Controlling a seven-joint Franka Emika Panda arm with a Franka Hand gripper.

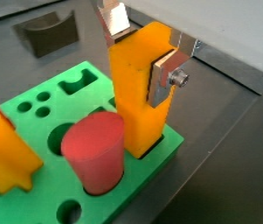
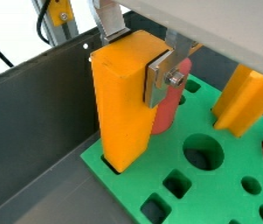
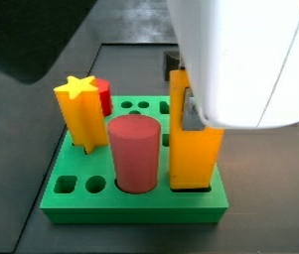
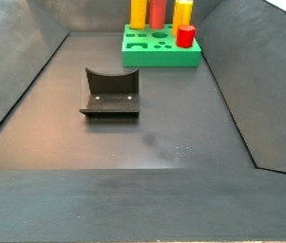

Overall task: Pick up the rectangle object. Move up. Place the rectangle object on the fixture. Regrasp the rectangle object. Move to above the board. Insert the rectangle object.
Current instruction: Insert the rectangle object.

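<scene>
Yellow-orange rectangle object (image 1: 140, 92): standing upright at a corner of the board (image 1: 46, 103), its lower end sitting in or at the mouth of a hole near the board's edge (how deep it is seated cannot be told)

Gripper (image 1: 140, 54): positioned above the board, its silver fingers (image 1: 166, 77) pressing against opposite faces of the bar's upper part in both wrist views, so it is clamping the rectangle object rather than letting it go

Green board: carrying also a red cylinder (image 3: 133, 152) and a yellow star-topped post (image 3: 76, 114), both standing in their holes; several holes are showing empty along the near edge in a side view

Fixture (image 4: 109, 93): sitting bare on the dark floor (image 4: 145, 142), well apart from the board, nothing resting on it

Progress, as judged: pick-up, lift, fixture placement and regrasp appear to be finished, and the move above the board too; insertion is appearing under way or nearly complete. Remaining: pressing the bar fully home if it is not yet down, then opening the fingers and clearing upward
</scene>
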